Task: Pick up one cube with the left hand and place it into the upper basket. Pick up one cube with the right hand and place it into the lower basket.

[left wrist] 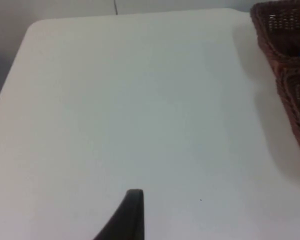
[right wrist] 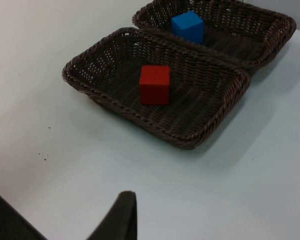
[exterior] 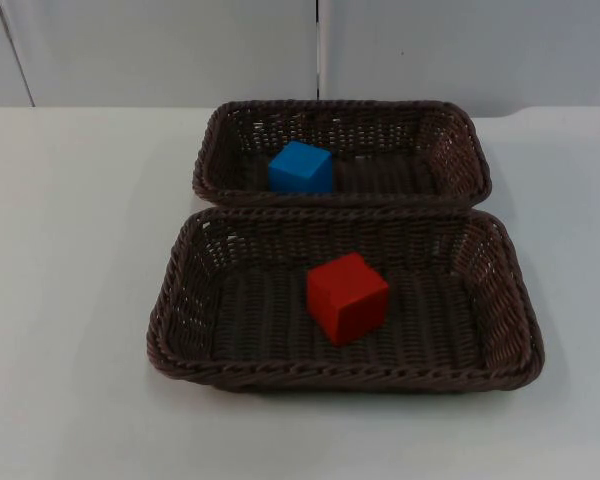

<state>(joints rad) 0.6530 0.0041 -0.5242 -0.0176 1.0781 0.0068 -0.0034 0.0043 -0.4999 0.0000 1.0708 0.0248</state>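
From where I sit, the job looks done. Nearest me, the red cube lies on the floor of the lower basket, about mid-basket. Just behind, rims touching, the upper basket holds the blue cube left of its middle. I judge nothing remains but parking the arms. The left gripper waits over bare table left of the baskets; the right gripper hangs well back from them. The right one's fingers stand open; I cannot tell how the left's stand. The white table runs to the grey wall.
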